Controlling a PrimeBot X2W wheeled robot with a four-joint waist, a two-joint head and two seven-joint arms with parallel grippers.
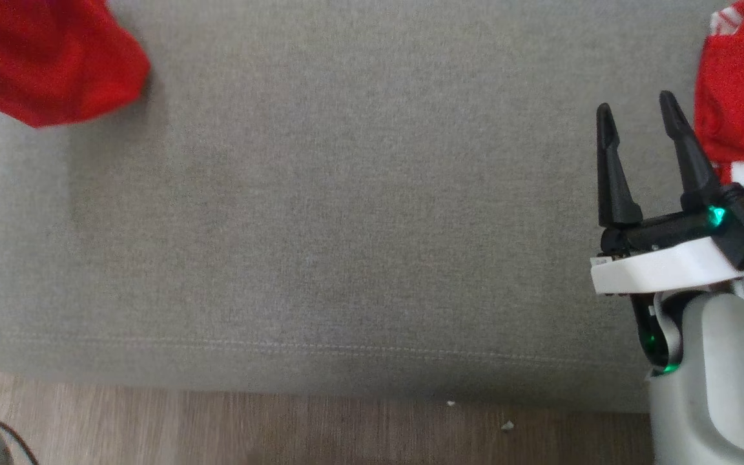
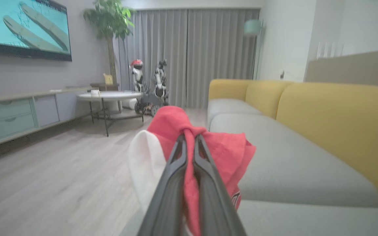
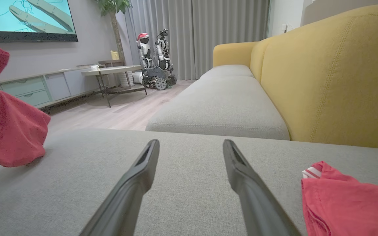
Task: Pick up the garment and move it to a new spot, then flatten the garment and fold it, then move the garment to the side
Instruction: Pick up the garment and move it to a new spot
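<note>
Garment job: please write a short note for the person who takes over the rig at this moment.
Left gripper: shut on the red garment, which hangs bunched over the left of the seat cushion.
Right gripper: open, empty, above the cushion beside a second red cloth.
Done: garment grasped.
Left: carry it to a new spot, flatten, fold, move aside.

No readable text, labels or numbers.
</note>
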